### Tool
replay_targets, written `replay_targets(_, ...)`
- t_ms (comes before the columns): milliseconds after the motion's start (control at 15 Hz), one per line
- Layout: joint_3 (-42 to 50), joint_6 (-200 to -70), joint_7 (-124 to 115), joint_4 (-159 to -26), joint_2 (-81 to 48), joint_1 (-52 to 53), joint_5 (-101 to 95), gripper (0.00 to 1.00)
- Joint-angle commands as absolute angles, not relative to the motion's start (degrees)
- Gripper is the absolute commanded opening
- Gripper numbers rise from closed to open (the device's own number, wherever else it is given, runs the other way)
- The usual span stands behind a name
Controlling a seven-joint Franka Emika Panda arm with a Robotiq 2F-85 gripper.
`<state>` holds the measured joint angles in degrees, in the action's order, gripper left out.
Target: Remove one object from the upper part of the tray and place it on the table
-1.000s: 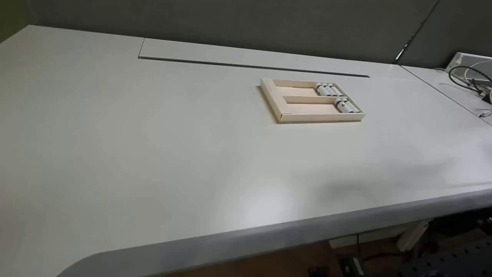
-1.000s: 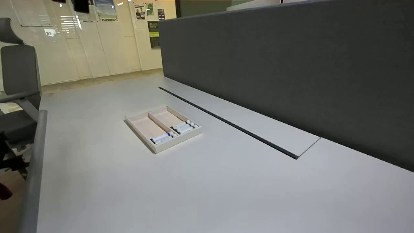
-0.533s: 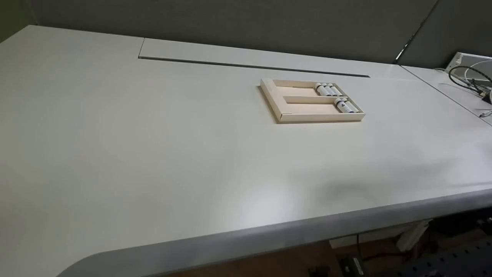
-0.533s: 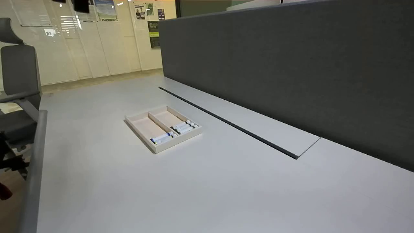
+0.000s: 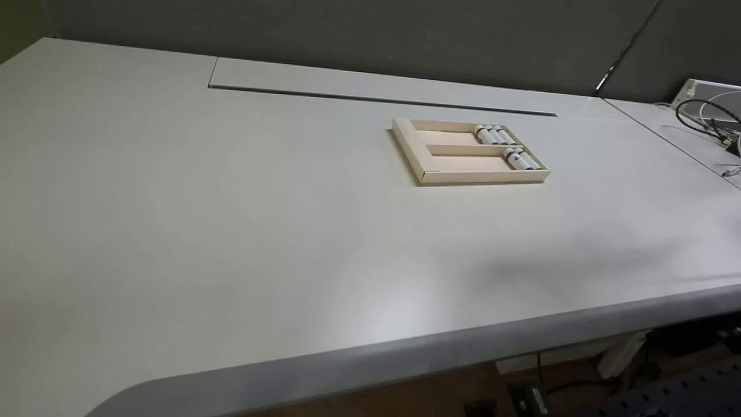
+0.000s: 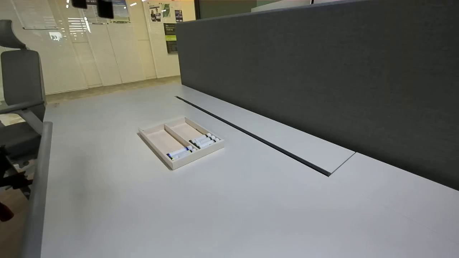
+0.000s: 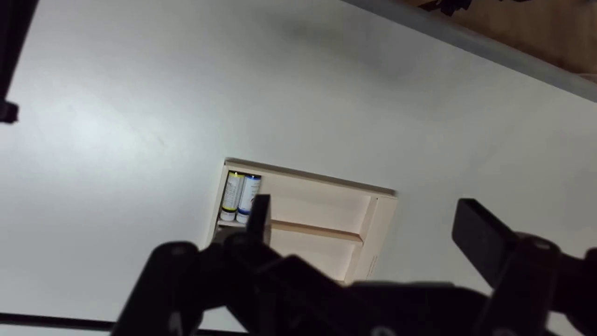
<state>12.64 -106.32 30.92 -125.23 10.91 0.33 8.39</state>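
Note:
The pale wooden tray (image 5: 410, 152) lies flat on the white table (image 5: 231, 231); it also shows in an exterior view (image 6: 197, 157) and in the wrist view (image 7: 380, 233). A divider splits it into two long compartments. Three white tubes (image 5: 494, 135) lie side by side at one end of one compartment. Two tubes, one yellow-banded (image 7: 232, 193) and one blue-banded (image 7: 248, 191), lie in the other. My gripper (image 7: 368, 219) is open and empty, well above the tray. Its left finger hides the three-tube end in the wrist view. Its dark fingertips (image 6: 105, 9) show at the top of an exterior view.
A grey partition (image 6: 304, 79) stands along the table's back edge, beside a dark slot (image 6: 251, 134). Cables (image 5: 715, 119) and a white box lie at the far right in an exterior view. A chair (image 6: 21, 82) stands beyond the table's edge.
The dark fingertips at the top of an exterior view have moved right and slightly down in the last half second. The tray and the tubes have not moved.

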Motion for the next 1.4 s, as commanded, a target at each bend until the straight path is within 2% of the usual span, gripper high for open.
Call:
replay_targets(0, 10.50, -111.51, 30.06, -119.27, 3.66, -0.43, 11.80, 1.00)
replay_targets(400, 6.00, -120.72, 24.62, -108.70, -10.42, -1.08, 15.79, 1.00)
replay_targets(867, 2.64, -121.40, 17.65, -97.17, -25.66, -2.55, 11.35, 1.00)
replay_targets(1333, 0.81, -122.81, 14.98, -91.06, -36.60, -3.30, 9.06, 1.00)
